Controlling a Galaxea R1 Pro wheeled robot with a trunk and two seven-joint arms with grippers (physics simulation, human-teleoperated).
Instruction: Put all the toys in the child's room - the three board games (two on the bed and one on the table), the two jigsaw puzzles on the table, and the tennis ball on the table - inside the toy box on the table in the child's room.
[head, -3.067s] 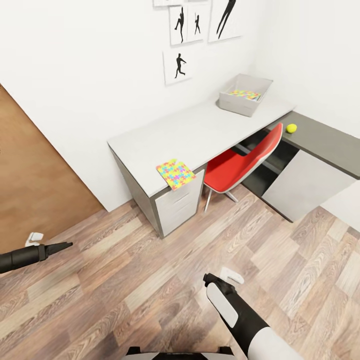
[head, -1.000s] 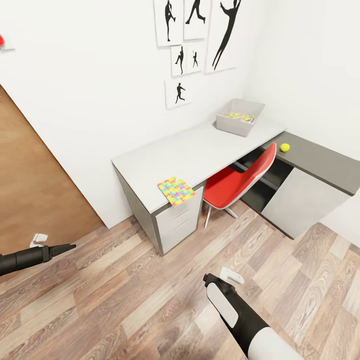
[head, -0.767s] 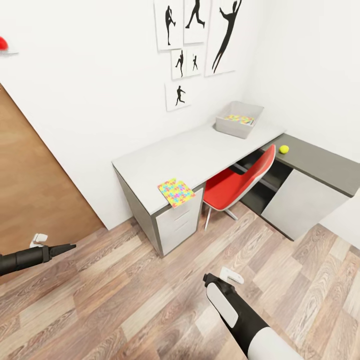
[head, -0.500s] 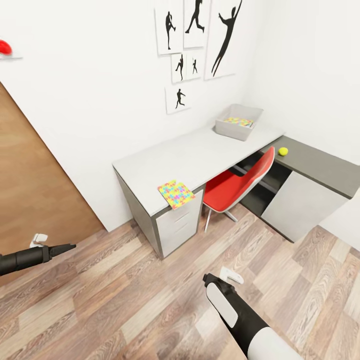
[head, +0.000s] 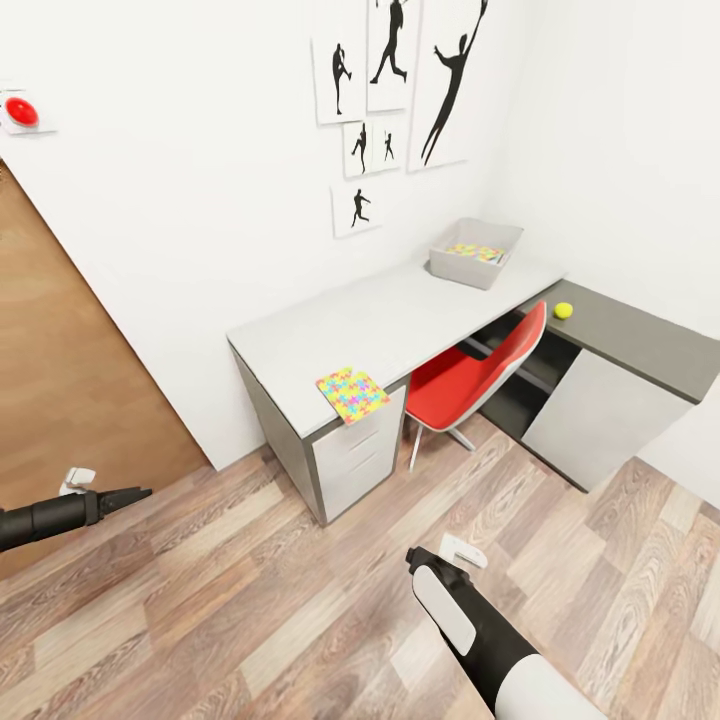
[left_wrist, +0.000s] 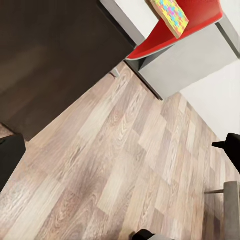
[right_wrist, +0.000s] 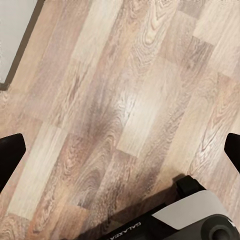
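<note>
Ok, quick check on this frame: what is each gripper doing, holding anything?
Left gripper: open, holding nothing, over bare floor.
Right gripper: open, holding nothing, over bare floor.

Even, bright, sourceless light washes the white walls (head: 180, 200) nearly flat and leaves only faint soft shadows under the surface (head: 400, 310) and red chair (head: 470, 375), while the wood floor (right_wrist: 130, 100) shows a pale sheen, and straight edges lean outward in the wide head view.

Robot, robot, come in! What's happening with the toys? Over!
Both grippers open, empty. One jigsaw puzzle on table edge, another inside toy box; tennis ball on dark section. Red chair at table.
</note>
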